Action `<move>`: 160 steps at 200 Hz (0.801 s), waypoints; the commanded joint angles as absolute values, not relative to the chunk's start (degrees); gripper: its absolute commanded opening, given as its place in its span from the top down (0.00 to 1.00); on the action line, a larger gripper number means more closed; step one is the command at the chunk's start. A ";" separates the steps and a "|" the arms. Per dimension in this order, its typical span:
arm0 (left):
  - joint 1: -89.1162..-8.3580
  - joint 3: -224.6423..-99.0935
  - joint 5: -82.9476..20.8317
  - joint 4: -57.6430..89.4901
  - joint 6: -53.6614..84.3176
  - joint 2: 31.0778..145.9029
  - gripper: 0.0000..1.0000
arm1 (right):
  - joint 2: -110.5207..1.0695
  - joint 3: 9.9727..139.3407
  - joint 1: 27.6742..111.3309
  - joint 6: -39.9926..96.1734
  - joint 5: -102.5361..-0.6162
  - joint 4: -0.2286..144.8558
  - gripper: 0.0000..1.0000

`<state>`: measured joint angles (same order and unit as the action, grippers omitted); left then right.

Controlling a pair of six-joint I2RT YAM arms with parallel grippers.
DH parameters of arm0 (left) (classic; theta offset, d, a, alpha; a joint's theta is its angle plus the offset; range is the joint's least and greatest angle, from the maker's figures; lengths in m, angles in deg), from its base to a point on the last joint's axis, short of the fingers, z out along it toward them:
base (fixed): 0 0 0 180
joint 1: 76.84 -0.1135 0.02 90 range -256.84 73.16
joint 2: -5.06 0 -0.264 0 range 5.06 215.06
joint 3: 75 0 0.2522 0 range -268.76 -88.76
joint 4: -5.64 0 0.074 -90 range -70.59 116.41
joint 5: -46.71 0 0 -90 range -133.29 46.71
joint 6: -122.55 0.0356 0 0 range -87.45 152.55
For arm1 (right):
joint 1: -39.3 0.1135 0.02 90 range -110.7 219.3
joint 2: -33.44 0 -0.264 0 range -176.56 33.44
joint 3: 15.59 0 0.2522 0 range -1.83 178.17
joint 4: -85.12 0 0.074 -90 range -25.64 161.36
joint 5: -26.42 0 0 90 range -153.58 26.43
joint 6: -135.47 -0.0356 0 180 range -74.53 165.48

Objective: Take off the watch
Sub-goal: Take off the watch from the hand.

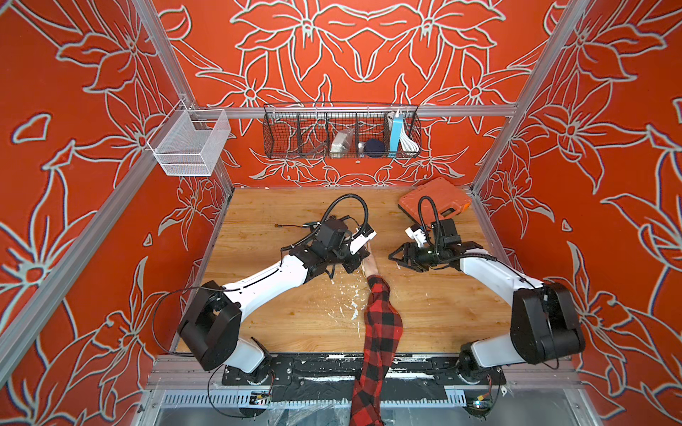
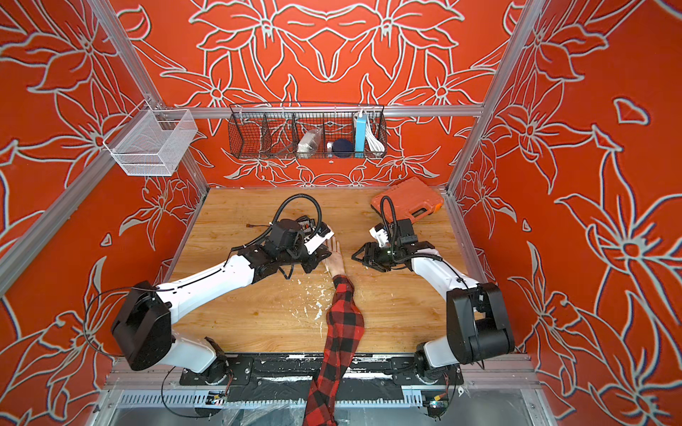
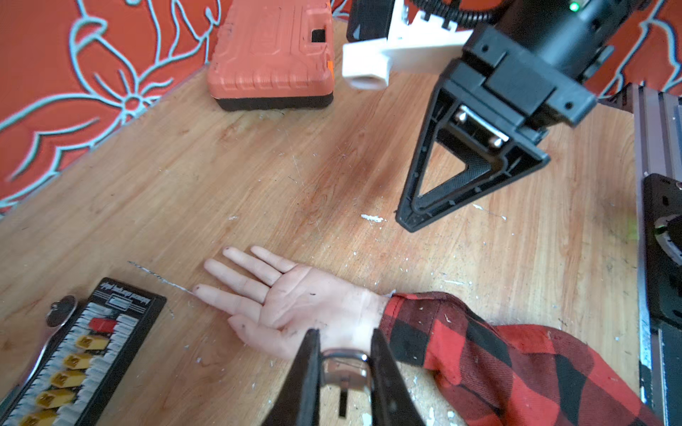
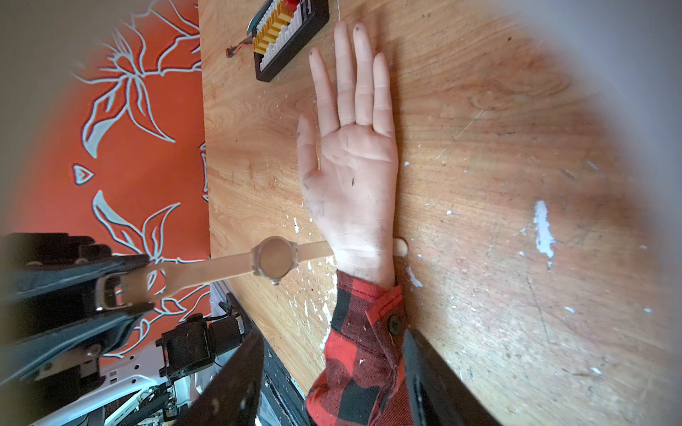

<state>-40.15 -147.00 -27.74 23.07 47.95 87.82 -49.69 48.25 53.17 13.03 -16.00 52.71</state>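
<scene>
Currently left tool (image 4: 149, 282) clamps watch (image 4: 275, 258) strap end; right tool (image 4: 332, 333) open, apart.

Wooden table (image 1: 280, 317): hand (image 4: 354, 173), case (image 3: 271, 55), board (image 3: 79, 356).

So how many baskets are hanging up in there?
2. A white mesh basket hangs at the back-left corner; a black wire basket hangs on the back rail. None looks hidden.
</scene>
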 commanded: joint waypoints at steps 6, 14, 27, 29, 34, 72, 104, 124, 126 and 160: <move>-40.70 -146.02 -30.48 22.96 47.52 83.25 0.90 | -50.54 50.10 53.62 13.79 -15.97 51.43 0.37; -40.70 -145.78 -31.46 23.55 47.12 82.05 0.90 | -50.63 50.27 53.60 13.96 -15.98 51.11 0.37; -40.76 -145.52 -33.12 25.14 46.56 80.08 0.90 | -50.67 50.47 53.63 14.17 -15.94 50.90 0.37; -40.79 -145.47 -33.34 25.45 46.49 79.78 0.90 | -50.75 50.46 53.63 14.18 -15.94 50.93 0.37; -40.79 -145.43 -33.98 26.26 46.23 79.03 0.90 | -50.76 50.47 53.60 14.19 -15.98 50.86 0.37; -40.78 -142.07 -40.50 31.99 41.70 70.83 0.90 | -51.02 50.83 53.55 14.53 -15.62 50.53 0.37; -40.79 -139.74 -47.61 40.31 38.55 64.39 0.91 | -51.45 50.99 53.57 14.88 -15.36 50.15 0.37; -40.80 -139.48 -51.61 46.98 36.77 59.74 0.92 | -51.87 51.20 53.57 15.54 -15.15 49.58 0.37; -40.80 -139.43 -52.16 47.53 36.55 59.25 0.92 | -51.87 51.24 53.57 15.62 -15.15 49.53 0.37; -40.80 -139.43 -56.35 56.03 33.05 50.73 0.92 | -52.44 51.22 53.58 16.30 -14.93 49.07 0.37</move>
<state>-40.50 -138.87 -51.19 47.20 36.91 56.00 -51.73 49.96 53.21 14.67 -15.92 50.30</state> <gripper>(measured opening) 0.192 0.628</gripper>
